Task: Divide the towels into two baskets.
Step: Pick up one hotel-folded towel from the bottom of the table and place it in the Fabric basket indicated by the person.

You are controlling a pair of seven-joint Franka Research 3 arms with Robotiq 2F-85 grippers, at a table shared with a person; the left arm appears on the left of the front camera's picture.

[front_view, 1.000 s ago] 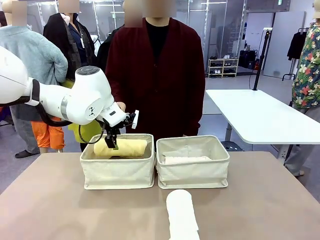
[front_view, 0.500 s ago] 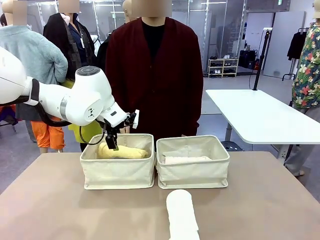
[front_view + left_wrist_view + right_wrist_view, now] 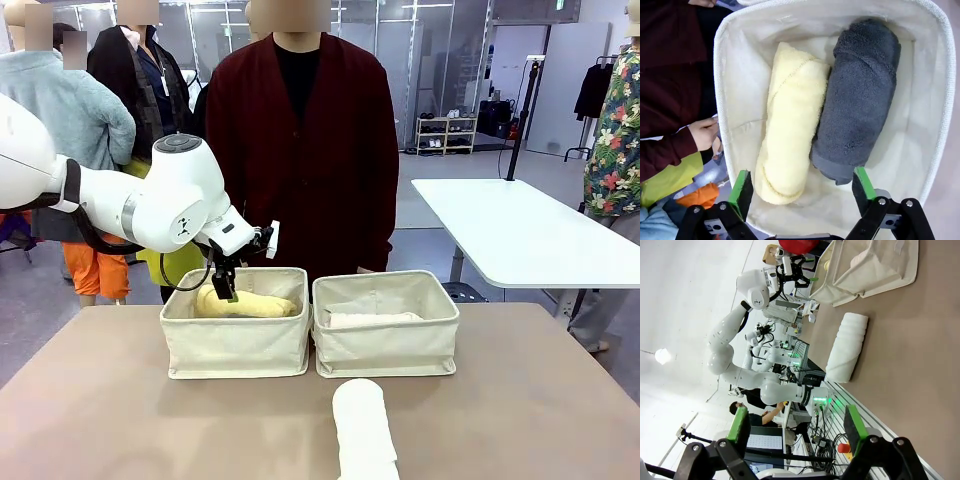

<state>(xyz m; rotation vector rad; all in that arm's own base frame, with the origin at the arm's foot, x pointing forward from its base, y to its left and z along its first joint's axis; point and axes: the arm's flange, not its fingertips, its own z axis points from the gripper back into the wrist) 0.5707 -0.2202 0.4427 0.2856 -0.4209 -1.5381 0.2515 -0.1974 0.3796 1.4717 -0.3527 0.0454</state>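
Observation:
My left gripper (image 3: 222,291) hangs open over the middle of the left basket (image 3: 237,345), its jaws empty. Inside that basket (image 3: 730,95) a pale yellow towel (image 3: 787,120) lies beside a dark grey towel (image 3: 857,100); the yellow towel (image 3: 248,304) peeks over the rim. The right basket (image 3: 386,340) holds a pale roll (image 3: 372,320), probably the pink towel. A white towel (image 3: 363,432) lies on the table near the front edge, and also appears as a white roll (image 3: 847,346) beyond my open, empty right gripper (image 3: 797,427).
A person in a dark red cardigan (image 3: 308,150) stands close behind the baskets, with one hand (image 3: 705,134) just outside the left basket's wall. Other people and a white table (image 3: 520,235) stand farther back. Bare brown tabletop (image 3: 120,420) surrounds the baskets.
One second ago the yellow towel was held up at the basket's rim; it has since dropped into the left basket, and my left gripper stands open above it.

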